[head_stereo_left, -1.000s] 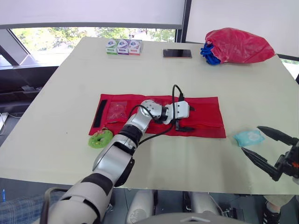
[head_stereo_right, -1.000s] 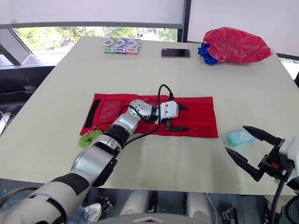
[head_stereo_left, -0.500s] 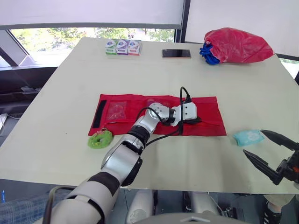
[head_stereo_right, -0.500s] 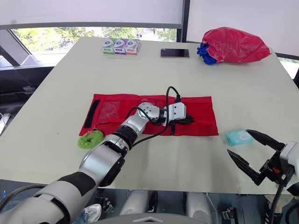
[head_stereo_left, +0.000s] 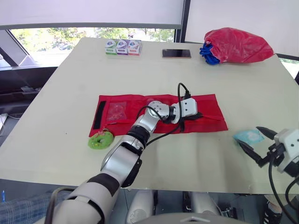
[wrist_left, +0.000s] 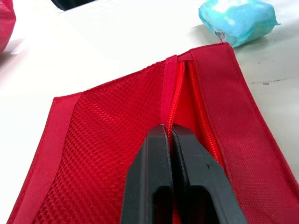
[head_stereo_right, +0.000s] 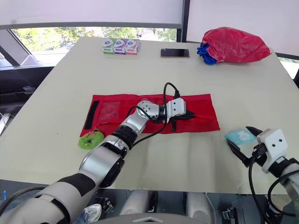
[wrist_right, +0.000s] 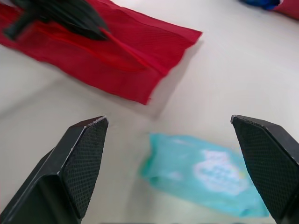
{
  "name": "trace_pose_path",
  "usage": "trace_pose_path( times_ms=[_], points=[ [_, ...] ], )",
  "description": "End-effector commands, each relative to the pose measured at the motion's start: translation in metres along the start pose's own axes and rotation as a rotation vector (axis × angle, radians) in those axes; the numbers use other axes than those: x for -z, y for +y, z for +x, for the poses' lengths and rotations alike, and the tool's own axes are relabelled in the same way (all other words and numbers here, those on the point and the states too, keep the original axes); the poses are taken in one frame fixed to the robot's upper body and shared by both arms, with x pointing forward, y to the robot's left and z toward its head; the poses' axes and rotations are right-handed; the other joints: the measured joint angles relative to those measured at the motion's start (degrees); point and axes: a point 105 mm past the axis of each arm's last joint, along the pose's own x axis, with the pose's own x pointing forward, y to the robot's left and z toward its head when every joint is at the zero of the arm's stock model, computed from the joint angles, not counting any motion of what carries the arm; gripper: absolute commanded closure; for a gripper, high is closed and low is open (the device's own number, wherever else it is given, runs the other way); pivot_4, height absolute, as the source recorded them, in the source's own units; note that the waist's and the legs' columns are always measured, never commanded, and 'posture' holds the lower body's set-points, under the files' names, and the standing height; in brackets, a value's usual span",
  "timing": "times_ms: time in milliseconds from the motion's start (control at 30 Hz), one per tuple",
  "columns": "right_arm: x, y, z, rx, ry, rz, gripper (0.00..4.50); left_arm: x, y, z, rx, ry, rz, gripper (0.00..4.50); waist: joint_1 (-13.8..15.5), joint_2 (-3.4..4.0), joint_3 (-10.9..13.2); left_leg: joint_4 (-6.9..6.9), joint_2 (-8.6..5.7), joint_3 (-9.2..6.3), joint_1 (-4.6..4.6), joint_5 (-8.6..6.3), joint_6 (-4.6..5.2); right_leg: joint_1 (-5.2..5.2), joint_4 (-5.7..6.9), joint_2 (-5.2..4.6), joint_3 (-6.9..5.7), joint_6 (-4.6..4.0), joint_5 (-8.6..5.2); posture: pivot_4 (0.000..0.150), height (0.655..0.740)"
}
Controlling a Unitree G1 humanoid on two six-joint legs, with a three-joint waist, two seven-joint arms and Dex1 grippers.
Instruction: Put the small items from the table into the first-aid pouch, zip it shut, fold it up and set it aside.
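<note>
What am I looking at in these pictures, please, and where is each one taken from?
This is a humanoid robot with two arms. Two pictures come from cameras on its head, looking down at a table. The other two come from its wrists, looking along the fingers. The left end effector is shut, its tips at the zip of the unfolded red pouch. The right end effector is open, right by a teal packet. Also on the table are a green ring, three small boxes, a phone and a red bag.
</note>
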Motion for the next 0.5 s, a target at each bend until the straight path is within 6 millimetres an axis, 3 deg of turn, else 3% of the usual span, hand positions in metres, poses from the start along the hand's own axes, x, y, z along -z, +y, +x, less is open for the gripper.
trace_pose_path(
  times_ms=[33, 200, 367, 500],
  points=[
    [0.006, -0.014, -0.005, -0.128, 0.02, -0.143, 0.0, -0.016, 0.004, 0.0, -0.014, -0.052, 0.028, 4.33, -0.1, -0.01, 0.0, 0.0, -0.01, 0.0, 0.0, 0.0, 0.0, 0.01, -0.01, 0.01, 0.01, 0.0, 0.0, 0.15, 0.74],
    [-0.001, -0.037, 0.002, -0.327, -0.012, -0.197, 0.0, -0.012, 0.001, 0.0, 0.01, -0.011, 0.078, 4.33, -0.5, 0.03, 0.0, -0.07, 0.05, 0.26, 0.21, 0.0, 0.0, 0.03, 0.03, 0.1, 0.28, 0.0, 0.01, 0.15, 0.74],
    [0.007, -0.044, 0.009, -0.565, 0.108, -0.258, 0.0, -0.011, 0.001, 0.002, 0.01, -0.006, 0.072, 4.33, -0.5, 0.04, 0.0, -0.15, 0.1, 0.38, 0.45, 0.0, 0.0, 0.16, 0.02, 0.16, 0.41, 0.0, 0.01, 0.15, 0.74],
    [0.01, -0.063, 0.026, -0.599, 0.179, -0.315, 0.0, -0.007, -0.003, 0.001, 0.044, 0.019, 0.104, 4.33, -0.5, 0.05, 0.0, -0.14, 0.1, 0.62, 0.54, 0.0, 0.0, 0.18, 0.02, 0.15, 0.56, 0.0, 0.02, 0.15, 0.74]
  ],
)
